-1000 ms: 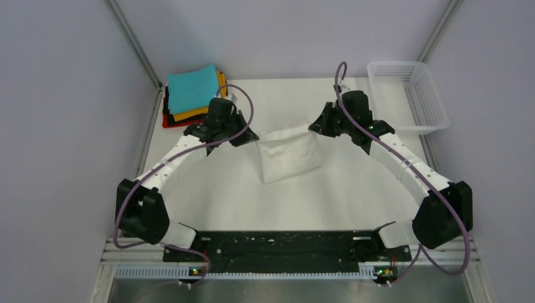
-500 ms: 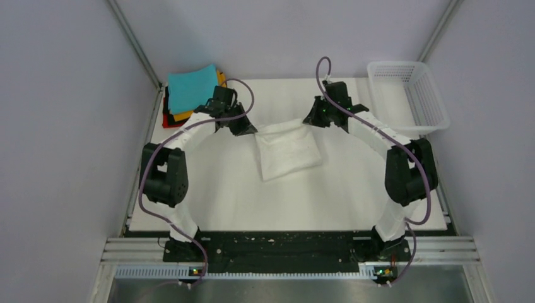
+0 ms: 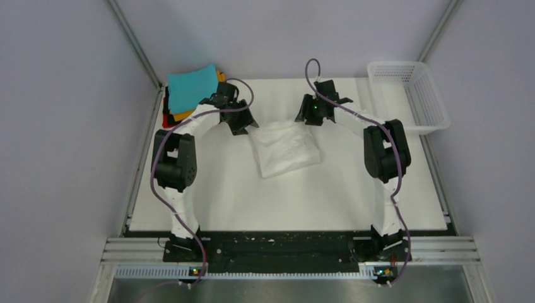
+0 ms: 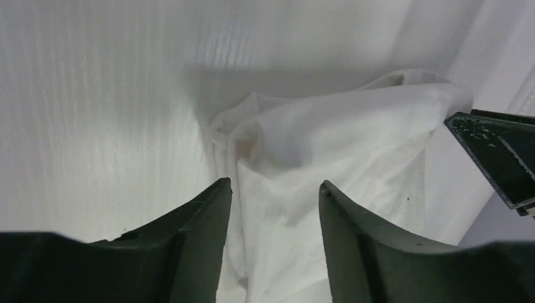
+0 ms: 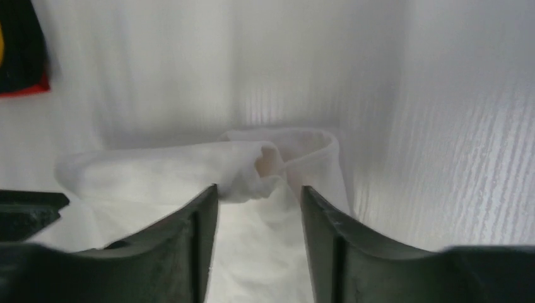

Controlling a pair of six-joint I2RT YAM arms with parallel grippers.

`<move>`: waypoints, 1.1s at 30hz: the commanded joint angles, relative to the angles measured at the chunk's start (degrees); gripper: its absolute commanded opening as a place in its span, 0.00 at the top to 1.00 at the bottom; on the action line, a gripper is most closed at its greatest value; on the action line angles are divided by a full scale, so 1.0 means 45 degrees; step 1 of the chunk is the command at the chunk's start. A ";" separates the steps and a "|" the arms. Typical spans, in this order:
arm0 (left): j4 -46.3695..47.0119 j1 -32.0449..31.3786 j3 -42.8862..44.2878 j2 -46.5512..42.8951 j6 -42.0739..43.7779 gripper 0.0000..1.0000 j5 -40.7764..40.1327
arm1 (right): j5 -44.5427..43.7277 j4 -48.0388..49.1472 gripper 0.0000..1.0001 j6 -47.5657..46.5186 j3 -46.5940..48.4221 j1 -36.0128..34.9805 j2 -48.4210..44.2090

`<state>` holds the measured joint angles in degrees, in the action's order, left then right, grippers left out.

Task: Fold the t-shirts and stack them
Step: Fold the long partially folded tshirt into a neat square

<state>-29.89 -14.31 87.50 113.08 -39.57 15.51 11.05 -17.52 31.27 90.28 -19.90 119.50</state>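
Note:
A thin white t-shirt (image 3: 282,147) lies folded and a little rumpled in the middle of the table. My left gripper (image 3: 247,127) hangs over its far left corner and my right gripper (image 3: 304,117) over its far right corner. In the left wrist view the left gripper (image 4: 272,186) is open, and the white cloth (image 4: 334,145) lies loose below the gap. The right gripper (image 5: 259,189) is open too, above the bunched corner of the shirt (image 5: 189,165). A stack of folded t-shirts (image 3: 189,89), teal on top of orange, black and red, sits at the far left corner.
A white mesh basket (image 3: 411,95) stands at the far right of the table. The stack's black and red edges (image 5: 19,57) show at the top left of the right wrist view. Grey walls close in the far side and both flanks.
Both arms carried the shirt's held corners a little farther back, then both grippers opened and let the cloth go. The shirt has settled on the table.

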 commanded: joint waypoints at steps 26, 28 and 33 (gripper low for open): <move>0.5142 -0.2419 -0.5486 -0.2778 -0.2398 0.01 0.2425 | 0.5761 0.5199 0.01 0.1697 -0.8197 0.0264 -0.4004; 0.5447 -0.2410 -0.6091 -0.2721 -0.2421 0.01 0.1999 | 0.5081 0.5110 0.01 0.1491 -0.8575 0.0361 -0.3433; 0.5383 -0.2299 -0.6700 -0.2203 -0.2283 0.01 0.1296 | 0.4078 0.5026 0.01 0.1321 -0.9563 0.0556 -0.2759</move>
<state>-9.19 -25.17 58.76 102.15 -49.76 24.10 38.39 7.57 40.49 51.77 -17.80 103.59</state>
